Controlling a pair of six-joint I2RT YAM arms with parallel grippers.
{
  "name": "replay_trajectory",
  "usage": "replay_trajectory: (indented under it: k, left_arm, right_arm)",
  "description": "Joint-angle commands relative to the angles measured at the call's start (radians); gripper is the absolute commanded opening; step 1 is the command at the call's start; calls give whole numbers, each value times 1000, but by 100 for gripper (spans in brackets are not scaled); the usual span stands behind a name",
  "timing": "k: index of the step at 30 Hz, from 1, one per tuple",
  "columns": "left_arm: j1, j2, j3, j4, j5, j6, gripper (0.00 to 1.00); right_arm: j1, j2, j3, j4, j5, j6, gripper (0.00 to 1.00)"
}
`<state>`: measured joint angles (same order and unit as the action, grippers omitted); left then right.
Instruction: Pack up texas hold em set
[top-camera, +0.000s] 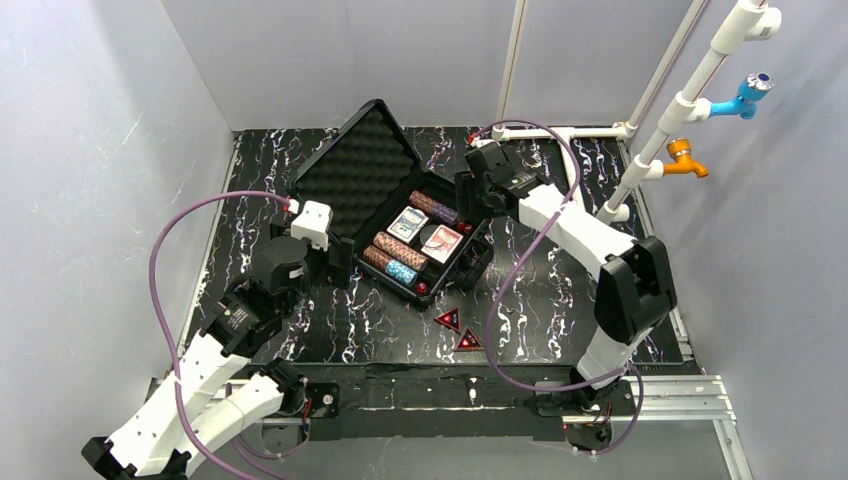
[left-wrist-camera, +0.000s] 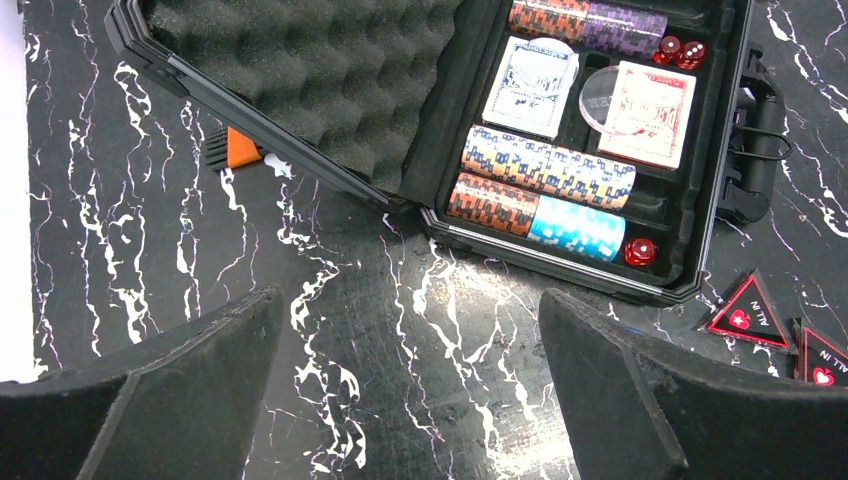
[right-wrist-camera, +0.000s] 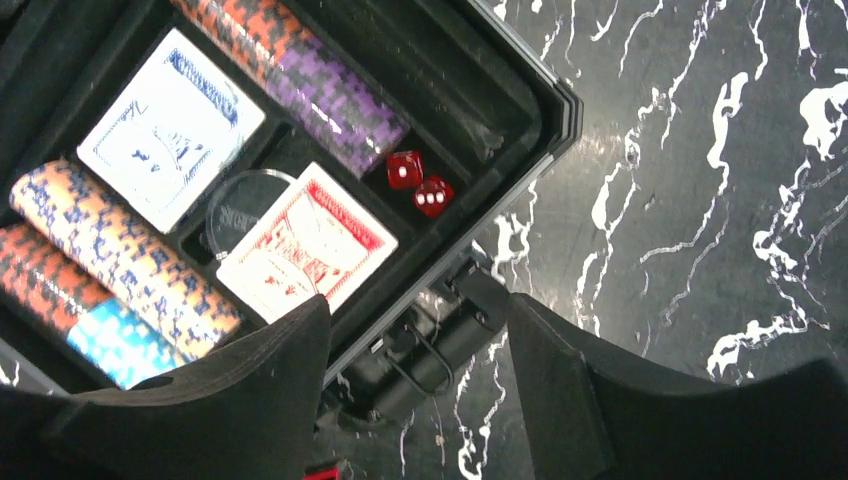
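From above, the open case (top-camera: 400, 215) sits mid-surface toward the far edge, with two red triangular markers (top-camera: 449, 319) loose nearer the near edge. Only the left wrist view shows an orange item (left-wrist-camera: 240, 148) behind the lid; the left end effector (left-wrist-camera: 410, 305) gapes wide, short of the case. The right wrist view shows two dice (right-wrist-camera: 404, 169) beside purple chips (right-wrist-camera: 340, 105); the right end effector (right-wrist-camera: 415, 320) stands parted and empty, the case's handle (right-wrist-camera: 440, 350) showing between its fingers.

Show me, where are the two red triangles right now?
In the top view, the two red triangular markers lie on the marbled table, outside the open case, just off its near corner, toward the bottom middle of the picture.
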<state>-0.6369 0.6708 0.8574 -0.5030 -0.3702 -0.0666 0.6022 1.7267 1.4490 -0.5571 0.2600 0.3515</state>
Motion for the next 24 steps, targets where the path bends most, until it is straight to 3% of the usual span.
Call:
replay_trajectory:
  k: [1,10,24]
  left_arm:
    - [5,4,-1,0,-3,10,99]
    - [5,6,1,-2,0,8,99]
    - [4,3,3,-5,2,6,99]
  right_arm:
    - [-4,-98,-60,-18,-32,-25,76]
    - [-1,-243,-165,-54,-83,-24,98]
    - [52,-385,-282,-86,-197,-21,98]
